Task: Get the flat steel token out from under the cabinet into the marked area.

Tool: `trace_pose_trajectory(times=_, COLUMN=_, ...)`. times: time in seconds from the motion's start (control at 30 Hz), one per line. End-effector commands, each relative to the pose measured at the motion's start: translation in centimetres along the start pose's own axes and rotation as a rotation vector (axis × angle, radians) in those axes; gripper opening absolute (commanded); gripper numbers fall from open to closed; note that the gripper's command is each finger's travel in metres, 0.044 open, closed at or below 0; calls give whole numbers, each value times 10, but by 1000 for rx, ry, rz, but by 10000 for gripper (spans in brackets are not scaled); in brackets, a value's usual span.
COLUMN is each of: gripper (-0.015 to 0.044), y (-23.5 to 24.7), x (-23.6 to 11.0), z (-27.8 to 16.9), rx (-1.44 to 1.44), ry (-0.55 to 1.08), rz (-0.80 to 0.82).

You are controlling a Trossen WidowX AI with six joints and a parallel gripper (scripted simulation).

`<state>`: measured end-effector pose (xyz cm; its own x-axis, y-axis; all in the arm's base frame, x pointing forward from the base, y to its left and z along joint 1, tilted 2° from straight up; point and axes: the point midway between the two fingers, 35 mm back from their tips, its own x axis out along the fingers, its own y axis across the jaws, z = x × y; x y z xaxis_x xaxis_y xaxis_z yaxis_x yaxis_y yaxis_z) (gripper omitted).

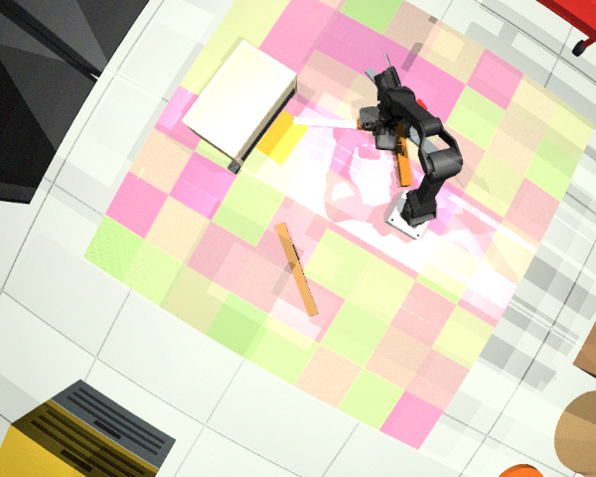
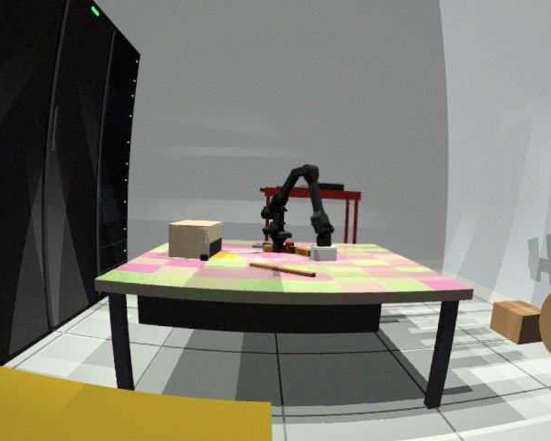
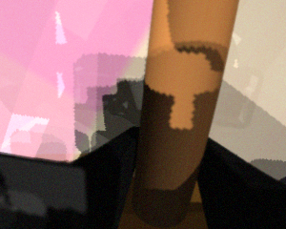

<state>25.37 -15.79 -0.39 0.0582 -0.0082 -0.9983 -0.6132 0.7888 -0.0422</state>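
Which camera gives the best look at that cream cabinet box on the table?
The top view: the cabinet shows its whole lid, with the yellow marked area before it. The exterior view shows its side and dark front, small. The wrist view misses it.

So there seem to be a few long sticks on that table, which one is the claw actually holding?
The pale whitish one, pointing from the gripper toward the cabinet. One orange stick lies loose mid-table; another lies beneath the arm.
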Motion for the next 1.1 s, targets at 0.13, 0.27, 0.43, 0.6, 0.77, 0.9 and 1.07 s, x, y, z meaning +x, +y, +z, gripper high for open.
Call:
trace_pose_trajectory(times=0.13, gripper=0, y=-1, x=-1, z=-1, rx=74, ry=0, rz=-3)
trace_pose_trajectory(times=0.27, gripper=0, y=-1, x=-1, z=-1, rx=106, ry=0, rz=-3)
trace_pose_trajectory(times=0.43, gripper=0, y=-1, x=-1, z=-1, rx=146, ry=0, rz=-3)
trace_pose_trajectory(times=0.6, gripper=0, y=-1, x=-1, z=-1, rx=176, ry=0, rz=-3)
trace_pose_trajectory(times=0.77, gripper=131, y=-1, x=0, z=0, rx=150, ry=0, rz=-2)
trace_pose_trajectory(times=0.9, gripper=200, y=-1, x=0, z=0, rx=156, ry=0, rz=-2)
trace_pose_trajectory(times=1.07, gripper=226, y=-1, x=0, z=0, rx=156, ry=0, rz=-1)
